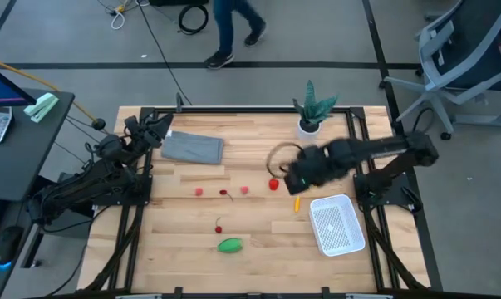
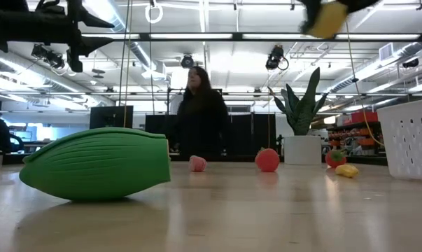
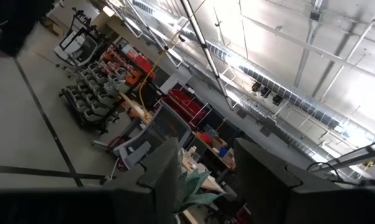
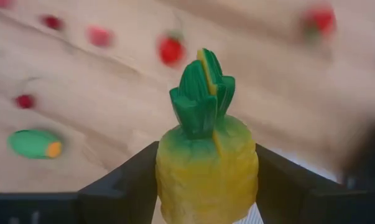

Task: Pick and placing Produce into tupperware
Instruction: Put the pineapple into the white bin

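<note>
Above table middle, right pincer [image 4: 206, 186] clamps toy pineapple [image 4: 206, 162] between fingers.

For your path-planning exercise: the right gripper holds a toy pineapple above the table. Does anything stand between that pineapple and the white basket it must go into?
Nothing visible does. The right gripper holds the pineapple up in the air, just beside the white basket, which shows nothing inside. The small orange piece lies on the table beside the basket, below the carry path.

We see left gripper [image 3: 206, 180] fingers [image 3: 165, 174] apart, nothing between. Past them, green plant leaves [image 3: 196, 186]. Beyond: grey office chair [image 3: 156, 134], red shelving [image 3: 187, 106], parked carts [image 3: 91, 102], ceiling ducts [image 3: 287, 93].
</note>
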